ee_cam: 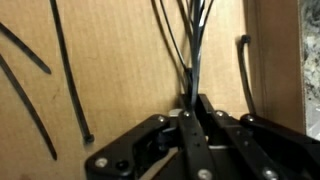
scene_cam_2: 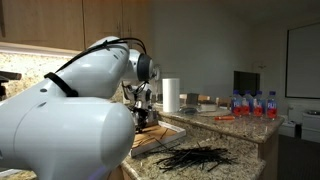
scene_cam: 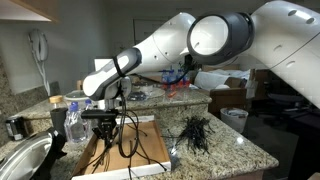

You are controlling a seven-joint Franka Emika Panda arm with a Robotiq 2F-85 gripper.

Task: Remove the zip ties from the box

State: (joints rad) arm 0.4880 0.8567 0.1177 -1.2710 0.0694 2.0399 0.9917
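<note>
Arm: the white robot arm [scene_cam: 200, 40] reaches in over the counter and bends down toward the box.
Counter: speckled granite [scene_cam: 240, 150] – it carries the box, a heap of ties and a paper towel roll.
Pan or lid: a round metal piece with a black rim sits tilted at the counter's edge, beside the box.
Box: a shallow tray [scene_cam: 152, 148] with a brown cardboard floor lies flat on the counter, directly under the gripper.
Paper towel roll: it stands upright [scene_cam_2: 171, 95] behind the gripper, well apart from the box.
Heap of zip ties: a spiky black bunch [scene_cam: 195, 133] lies on the granite just beside the box, outside it; both exterior views show it.
Gripper: in the wrist view its black fingers are pressed together [ee_cam: 190, 102], clamped on a few strands low over the cardboard.
Zip ties: the pinched strands [ee_cam: 192, 45] rise from between the fingertips – thin, black, fanning slightly.
Loose strands: several more ties [ee_cam: 68, 75] lie flat on the box floor to one side of the grip, and one curved tie [ee_cam: 247, 70] lies near the box wall.
</note>
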